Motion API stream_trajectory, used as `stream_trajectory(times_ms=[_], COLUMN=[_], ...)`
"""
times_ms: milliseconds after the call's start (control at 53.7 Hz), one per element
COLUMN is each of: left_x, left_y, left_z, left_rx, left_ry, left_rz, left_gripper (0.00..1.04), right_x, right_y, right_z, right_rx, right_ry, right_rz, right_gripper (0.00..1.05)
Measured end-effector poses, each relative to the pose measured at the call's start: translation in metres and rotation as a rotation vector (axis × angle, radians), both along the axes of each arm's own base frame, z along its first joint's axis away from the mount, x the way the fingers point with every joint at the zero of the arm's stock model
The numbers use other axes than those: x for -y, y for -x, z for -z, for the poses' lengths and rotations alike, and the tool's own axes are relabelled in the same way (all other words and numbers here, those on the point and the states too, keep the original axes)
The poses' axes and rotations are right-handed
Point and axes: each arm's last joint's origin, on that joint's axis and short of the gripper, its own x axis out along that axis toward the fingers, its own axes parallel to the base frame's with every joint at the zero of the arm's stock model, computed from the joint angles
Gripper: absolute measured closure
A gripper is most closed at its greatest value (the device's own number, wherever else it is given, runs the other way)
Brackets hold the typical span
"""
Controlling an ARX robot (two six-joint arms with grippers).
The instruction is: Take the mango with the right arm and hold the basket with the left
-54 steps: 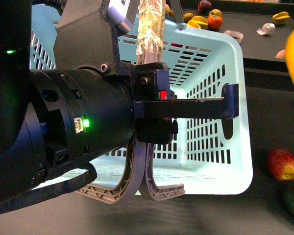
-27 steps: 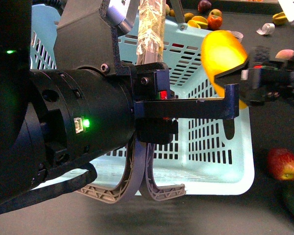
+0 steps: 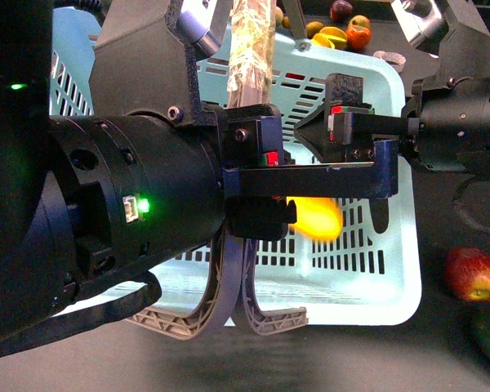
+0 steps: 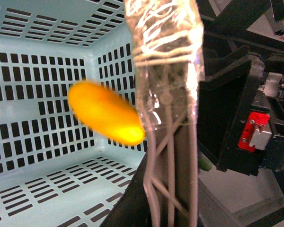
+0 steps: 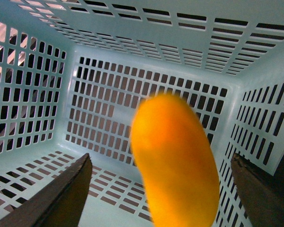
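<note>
Orange mango (image 5: 173, 165), blurred, inside the basket (image 3: 392, 278).
Right gripper (image 5: 161, 191) spread wide, holding nothing; left gripper (image 3: 327, 181) at the handle (image 4: 165, 71), its grip hidden, can't tell.

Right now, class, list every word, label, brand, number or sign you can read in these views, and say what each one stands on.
No text can be read in any view.
The small red tags on the black housings: too small to show any lettering.
The basket, the mango and the taped handle: plain, no print visible.
</note>
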Motion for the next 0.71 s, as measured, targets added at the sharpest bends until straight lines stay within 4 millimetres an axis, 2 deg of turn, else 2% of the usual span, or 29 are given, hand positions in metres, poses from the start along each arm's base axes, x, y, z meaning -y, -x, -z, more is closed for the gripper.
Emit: stream_trajectory(times_ms=[205,354,502,707], left_x=[-0.001,-0.001,-0.001,0.0], left_y=[0.001,0.001,0.001,0.001], left_z=[0.001,0.001,0.001,0.001], left_rx=[-0.007,-0.007,-0.006,-0.007], left_ry=[0.0,0.0,-0.001,0.001], left_rz=[-0.001,-0.002,-0.002,0.0], left_gripper=[0.99,0.99,0.99,0.99], right_x=[0.017,0.039,0.066,0.098], right_y=[0.003,0.013,0.031,0.063], right_z=[-0.018,-0.037,-0.053,-0.062], right_rx=[0.053,0.129,0.196,0.226], right_ry=[-0.008,0.009,0.034,0.061], right_rz=[0.066,0.167,0.298,0.447], right_gripper=[0.08,0.08,0.08,0.08])
